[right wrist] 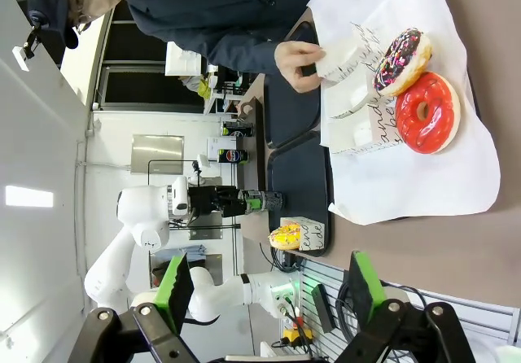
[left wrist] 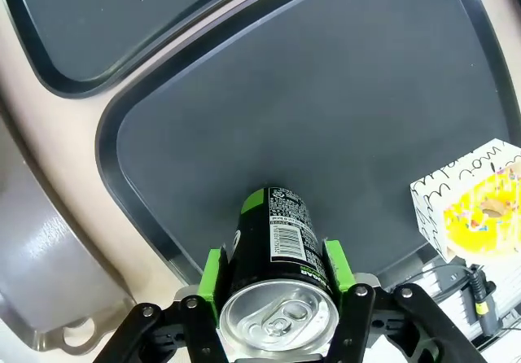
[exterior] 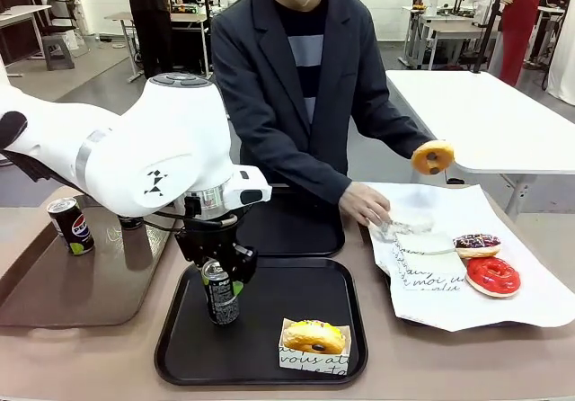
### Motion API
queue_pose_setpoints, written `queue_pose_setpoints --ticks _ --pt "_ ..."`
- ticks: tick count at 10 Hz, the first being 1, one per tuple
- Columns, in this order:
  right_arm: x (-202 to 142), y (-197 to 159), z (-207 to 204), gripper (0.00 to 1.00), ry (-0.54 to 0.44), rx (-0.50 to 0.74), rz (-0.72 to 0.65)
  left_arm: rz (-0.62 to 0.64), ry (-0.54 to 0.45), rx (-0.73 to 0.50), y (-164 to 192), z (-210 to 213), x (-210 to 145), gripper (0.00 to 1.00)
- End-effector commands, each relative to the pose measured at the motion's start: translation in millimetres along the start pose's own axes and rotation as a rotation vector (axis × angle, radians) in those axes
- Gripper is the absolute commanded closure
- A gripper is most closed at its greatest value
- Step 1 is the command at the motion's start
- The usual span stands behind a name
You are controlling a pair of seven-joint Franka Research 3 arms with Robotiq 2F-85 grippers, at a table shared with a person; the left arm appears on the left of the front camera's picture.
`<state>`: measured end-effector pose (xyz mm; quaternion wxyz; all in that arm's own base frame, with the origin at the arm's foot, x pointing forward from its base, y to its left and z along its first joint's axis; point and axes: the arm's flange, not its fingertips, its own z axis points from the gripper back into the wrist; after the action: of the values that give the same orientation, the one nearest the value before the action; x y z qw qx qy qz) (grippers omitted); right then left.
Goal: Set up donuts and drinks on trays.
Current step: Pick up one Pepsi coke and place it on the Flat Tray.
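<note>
You've got a black can with green accents and silver top, a matte black tray, a yellow-iced donut in a white sleeve (black script), a glossy red donut, and a chocolate donut with coloured sprinkles.

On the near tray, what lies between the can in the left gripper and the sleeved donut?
Nothing: the tray is bare between the can and the donut, as the front and left wrist views show.

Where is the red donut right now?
In the front view, the red donut lies on the white paper on the robot's right, next to the chocolate donut with sprinkles, on its nearer side.
</note>
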<state>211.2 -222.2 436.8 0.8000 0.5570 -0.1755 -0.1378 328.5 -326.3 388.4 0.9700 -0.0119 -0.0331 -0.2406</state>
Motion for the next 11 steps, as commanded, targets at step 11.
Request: queue_pose_setpoints --ticks 11 --pt "0.6 -0.4 -0.3 0.0 0.0 0.016 0.012 0.012 -0.052 0.034 0.9 7.0 4.9 0.18"
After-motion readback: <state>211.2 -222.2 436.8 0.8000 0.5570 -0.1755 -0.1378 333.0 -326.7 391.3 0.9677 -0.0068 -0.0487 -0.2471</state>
